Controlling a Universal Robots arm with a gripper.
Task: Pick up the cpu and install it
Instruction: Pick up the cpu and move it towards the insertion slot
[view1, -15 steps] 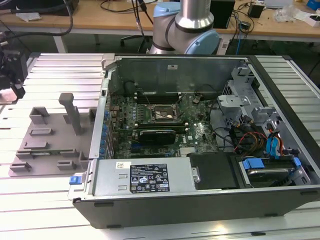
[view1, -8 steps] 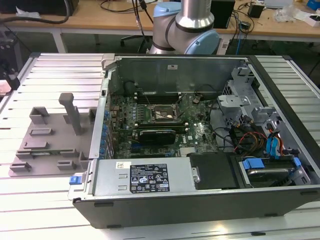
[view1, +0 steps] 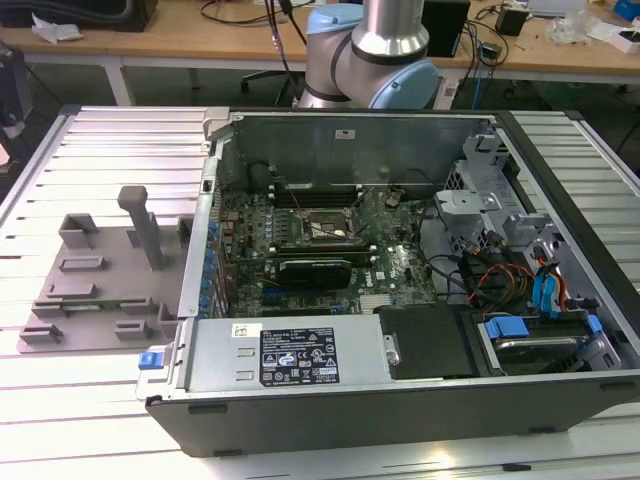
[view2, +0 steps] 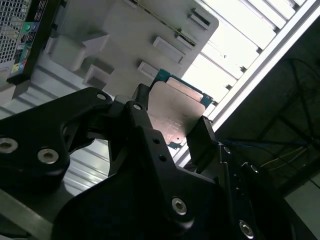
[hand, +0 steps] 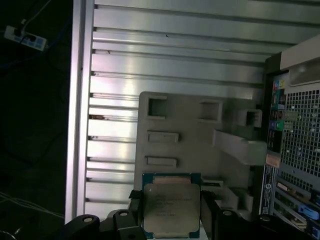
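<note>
In both wrist views the gripper (view2: 172, 112) pinches the cpu (hand: 171, 207) by opposite edges, seemingly lifted clear of the grey tray (view1: 100, 300) at the exterior view's left, so picking looks done, while seating it in the motherboard socket (view1: 322, 226) near that view's centre remains.

**Cpu between the fingers, tray beyond them**

In both wrist views the cpu (hand: 171, 210) (view2: 172, 120) sits inside the gripper (hand: 171, 202), with one of the fingers (view2: 204, 140) against each of two opposite edges. Beyond the fingertips, apart from the cpu, the tray (hand: 200, 135) lies on the slatted table (hand: 175, 50). The computer case (hand: 300, 150) stands just beside the tray on the same table, off to one side of the gripper. In the exterior view the tray (view1: 100, 290) is at the exterior view's left of the case (view1: 400, 400). The motherboard (view1: 400, 265) lies inside the case, the socket (view1: 322, 228) sits on it, and the arm (view1: 385, 50) rises behind the case.
</note>
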